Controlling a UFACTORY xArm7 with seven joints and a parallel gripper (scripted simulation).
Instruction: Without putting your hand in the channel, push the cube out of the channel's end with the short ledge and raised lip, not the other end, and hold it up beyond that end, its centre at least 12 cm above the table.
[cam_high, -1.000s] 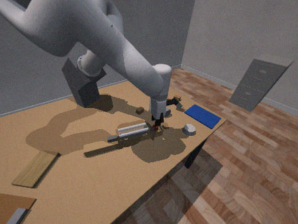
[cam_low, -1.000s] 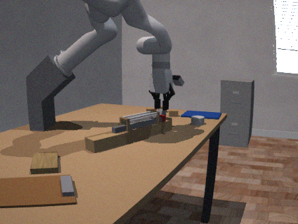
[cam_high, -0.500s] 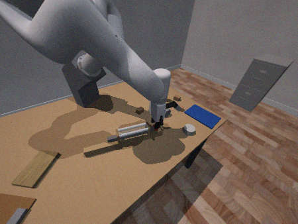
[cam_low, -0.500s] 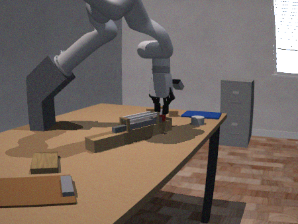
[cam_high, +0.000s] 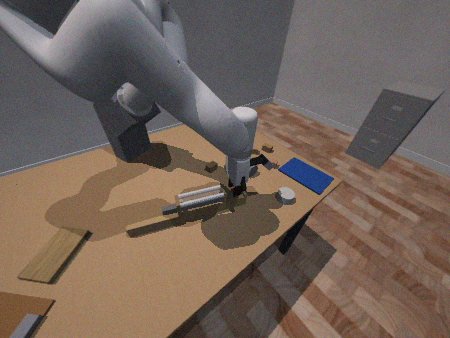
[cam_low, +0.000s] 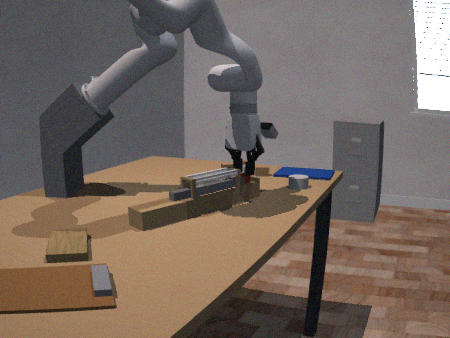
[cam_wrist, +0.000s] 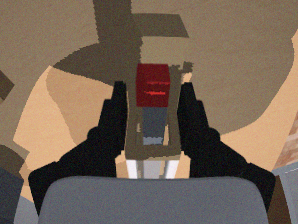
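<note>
The wooden channel (cam_low: 210, 186) with a grey ribbed cover lies mid-table, also in the top view (cam_high: 202, 197). A grey rod (cam_high: 170, 209) sticks out of its near-left end. The red cube (cam_wrist: 153, 86) sits on the short ledge at the channel's far end, small in the exterior view (cam_low: 246, 174). My gripper (cam_wrist: 153, 96) points straight down over that end, also in the top and exterior views (cam_high: 237, 190) (cam_low: 246, 169). Its fingers stand partly open on either side of the cube, with a gap on each side. The cube rests on the ledge, not lifted.
A blue mat (cam_high: 305, 175) and a grey disc (cam_high: 286, 195) lie near the table's right edge. Small wooden blocks (cam_high: 211, 166) (cam_high: 268, 148) sit behind the channel. A wooden plank (cam_high: 53, 254) and a brown board with a grey block (cam_low: 101, 278) lie at the near left.
</note>
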